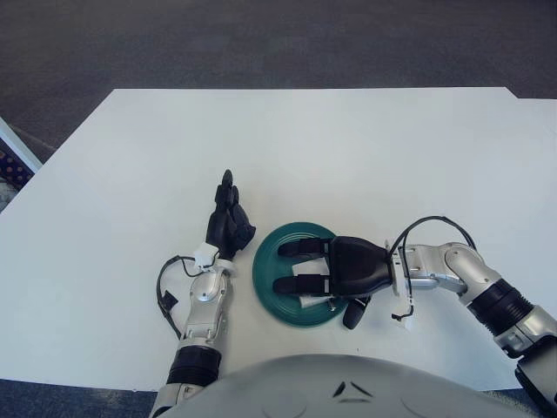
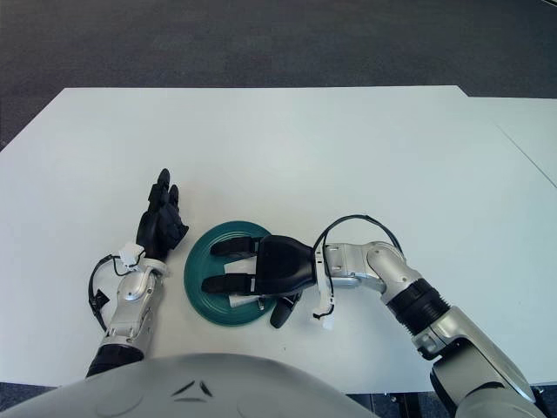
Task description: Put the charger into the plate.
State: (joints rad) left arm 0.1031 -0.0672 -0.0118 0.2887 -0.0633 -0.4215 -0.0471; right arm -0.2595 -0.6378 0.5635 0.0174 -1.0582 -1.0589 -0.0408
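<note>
A teal plate lies near the table's front edge. My right hand reaches in from the right and lies flat over it, two fingers stretched out to the left and the thumb hanging off the plate's front right rim. The white charger lies in the plate under this hand, showing between and below the fingers; most of it is hidden. The fingers are not curled round it. My left hand shows just left of the plate, fingers pointing away from me, holding nothing.
The white table stretches wide behind and to both sides of the plate. A black cable loops beside my left wrist, and another loops above my right wrist. Dark carpet lies beyond the far edge.
</note>
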